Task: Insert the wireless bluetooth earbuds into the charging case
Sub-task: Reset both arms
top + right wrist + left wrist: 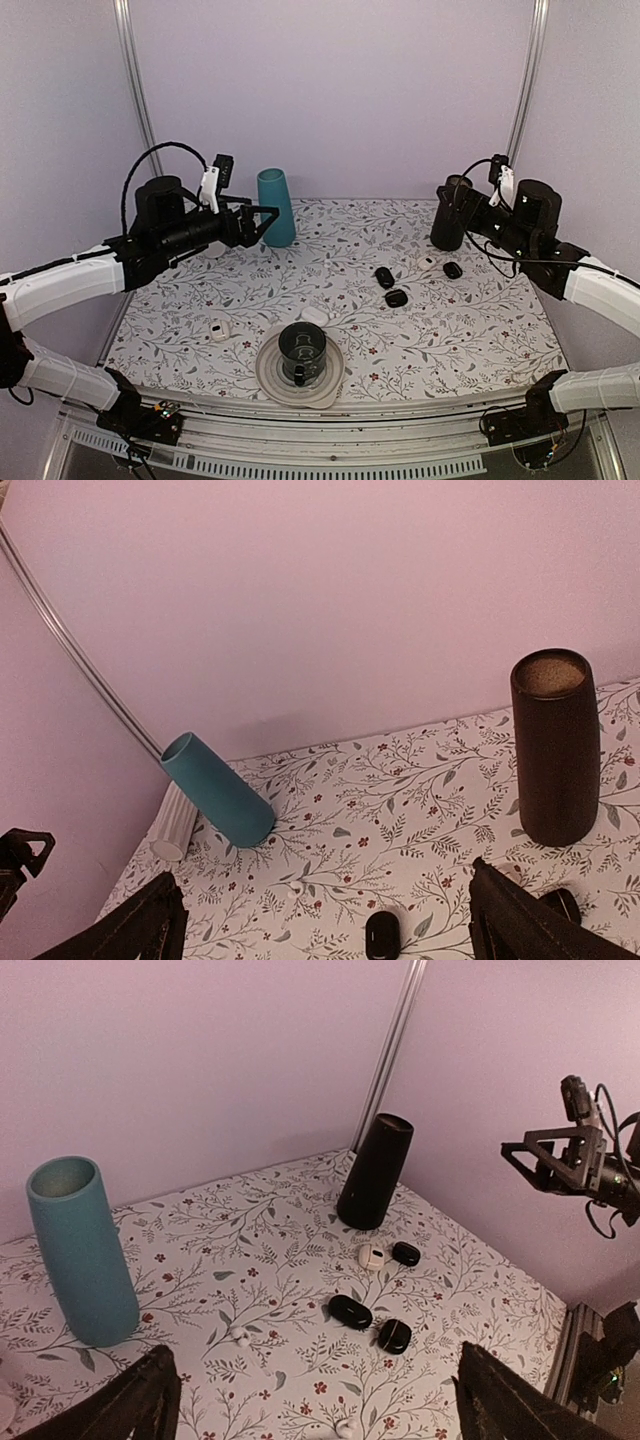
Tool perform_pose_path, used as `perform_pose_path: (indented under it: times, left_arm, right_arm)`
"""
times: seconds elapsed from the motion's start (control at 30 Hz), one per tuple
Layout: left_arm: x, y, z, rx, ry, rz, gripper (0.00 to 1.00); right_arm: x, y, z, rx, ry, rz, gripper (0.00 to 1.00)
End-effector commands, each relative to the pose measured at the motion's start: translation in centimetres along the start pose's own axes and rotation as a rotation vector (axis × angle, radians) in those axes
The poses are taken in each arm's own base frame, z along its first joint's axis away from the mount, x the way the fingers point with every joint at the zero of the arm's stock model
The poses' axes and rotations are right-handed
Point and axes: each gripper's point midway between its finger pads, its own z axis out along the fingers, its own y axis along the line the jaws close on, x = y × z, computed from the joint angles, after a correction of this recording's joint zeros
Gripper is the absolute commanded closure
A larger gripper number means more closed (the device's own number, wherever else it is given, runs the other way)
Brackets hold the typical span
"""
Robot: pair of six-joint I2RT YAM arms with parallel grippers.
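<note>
A dark cup [301, 350] sits on a grey plate [268, 376] at the bottom middle. Three black oval pods [396, 297] lie right of the middle. We can spot the tiny earbuds. The left gripper [315, 1360] and right gripper [324, 875] are both spread wide, holding nothing.

This is a robotics lab test cell, not a lived-in room: plain pale lilac walls [330, 90] close it in on three sides, joined at the corners by bare aluminium posts [137, 90]. A cabled left arm [70, 285] and right arm [605, 290] are mounted on a metal rail [400, 440] at the near edge of a surface [450, 340] covered in floral-print cloth.
</note>
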Motion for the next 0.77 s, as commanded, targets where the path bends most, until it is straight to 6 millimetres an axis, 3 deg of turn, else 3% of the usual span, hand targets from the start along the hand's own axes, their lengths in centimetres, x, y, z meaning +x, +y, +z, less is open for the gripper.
perform_pose_path:
  times: [0.0, 0.17, 0.37, 0.73]
  left_arm:
    - [-1.1, 0.7, -0.5, -0.034, -0.048, 0.011, 0.04]
    - [-1.1, 1.1, -0.4, -0.052, -0.054, 0.006, 0.04]
    - [-0.8, 1.3, -0.4, -0.056, -0.059, -0.005, 0.04]
    - [-0.5, 1.2, -0.3, -0.048, -0.057, -0.002, 0.04]
  right_arm:
    - [-3.2, 1.3, -1.7, -0.029, -0.08, 0.002, 0.01]
    - [-2.2, 3.5, -1.9, -0.165, -0.04, -0.073, 0.01]
    - [-1.0, 2.8, -1.6, -0.148, -0.016, -0.072, 0.01]
    - [-0.6, 2.2, -1.3, -0.121, -0.005, -0.077, 0.01]
